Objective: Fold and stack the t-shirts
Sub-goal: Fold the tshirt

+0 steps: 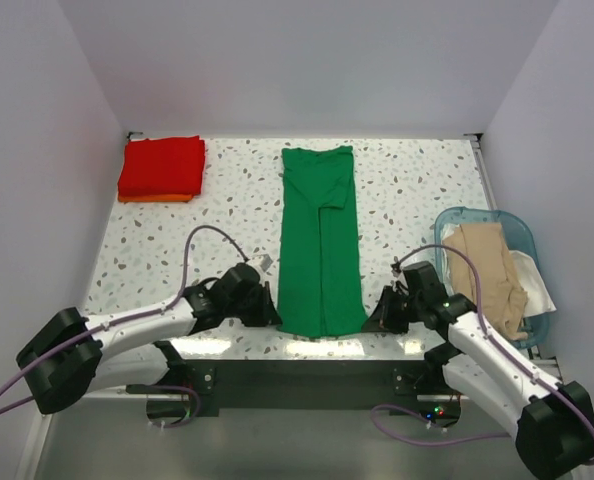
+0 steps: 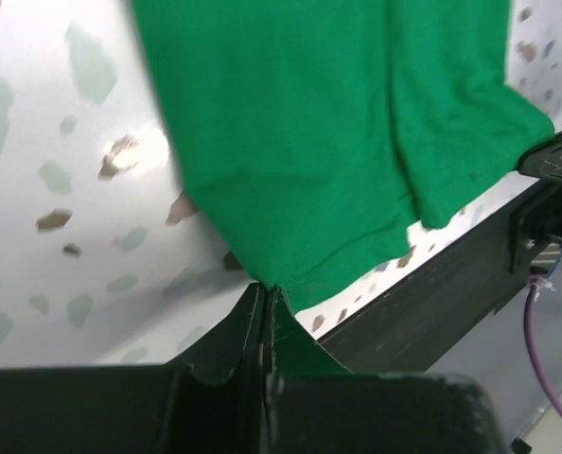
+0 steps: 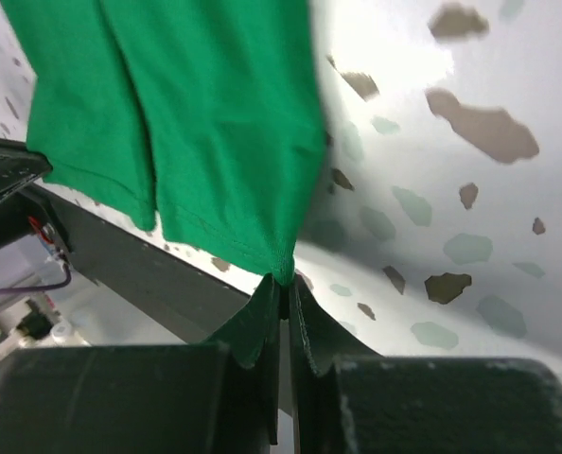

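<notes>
My top camera looking down from high behind the near edge over the whole table, my two wrist cameras very close, angled at the tabletop, all three sharing the near hem of the green t-shirt

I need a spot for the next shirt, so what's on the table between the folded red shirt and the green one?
Nothing; the top view shows only bare speckled table between the red shirt and the green shirt.
</notes>
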Robot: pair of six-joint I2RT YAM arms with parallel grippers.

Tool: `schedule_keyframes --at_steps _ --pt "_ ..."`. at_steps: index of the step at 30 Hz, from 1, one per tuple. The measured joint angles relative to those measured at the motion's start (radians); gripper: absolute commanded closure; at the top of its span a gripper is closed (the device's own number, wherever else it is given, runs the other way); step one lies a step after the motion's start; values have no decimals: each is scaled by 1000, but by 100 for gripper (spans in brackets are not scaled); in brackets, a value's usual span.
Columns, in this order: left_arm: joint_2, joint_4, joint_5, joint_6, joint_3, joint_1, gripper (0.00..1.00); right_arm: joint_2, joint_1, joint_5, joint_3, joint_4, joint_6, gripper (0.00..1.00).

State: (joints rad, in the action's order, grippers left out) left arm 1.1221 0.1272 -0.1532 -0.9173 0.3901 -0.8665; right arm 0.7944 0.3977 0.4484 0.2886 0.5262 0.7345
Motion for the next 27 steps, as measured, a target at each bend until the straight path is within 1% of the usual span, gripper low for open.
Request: schedule_keyframes --at_steps 4,8,16,20,27 --pt "50 33 26 30 131 9 100 86 1 -58 163 25 -42 99" --pt "134 20 31 60 256 52 100 229 1 -105 324 -18 -66 100" --pt "356 -7 30 73 401 174 100 497 2 -200 488 -138 -73 100" --pt "453 -9 38 73 491 209 100 648 1 -251 587 -174 -73 100" --pt "586 -21 77 73 649 264 100 830 -6 -327 751 -211 -73 100"
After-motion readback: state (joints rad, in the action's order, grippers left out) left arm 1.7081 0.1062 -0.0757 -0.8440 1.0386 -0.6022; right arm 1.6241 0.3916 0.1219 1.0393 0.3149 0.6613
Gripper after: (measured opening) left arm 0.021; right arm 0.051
